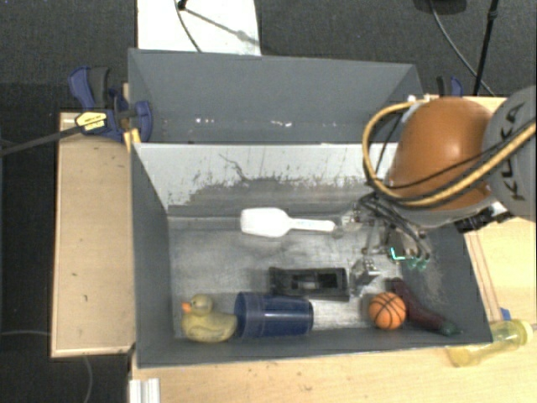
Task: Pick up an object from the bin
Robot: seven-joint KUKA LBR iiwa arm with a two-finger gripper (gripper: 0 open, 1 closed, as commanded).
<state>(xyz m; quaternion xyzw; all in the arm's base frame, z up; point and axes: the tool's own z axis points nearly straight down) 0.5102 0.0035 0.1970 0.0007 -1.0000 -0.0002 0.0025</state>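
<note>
Black flat rectangular plastic block point(307, 280), just below centre of grey metal bin point(252, 107); pincer point(369, 263) at its 3 o'clock end, open or closed can't tell. Probably light, stiff, slick: grip across narrow sides.

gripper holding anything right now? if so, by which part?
Cannot tell. The gripper is down by the handle tip of the white scoop and the right end of the black block; any hold is hidden.
</note>
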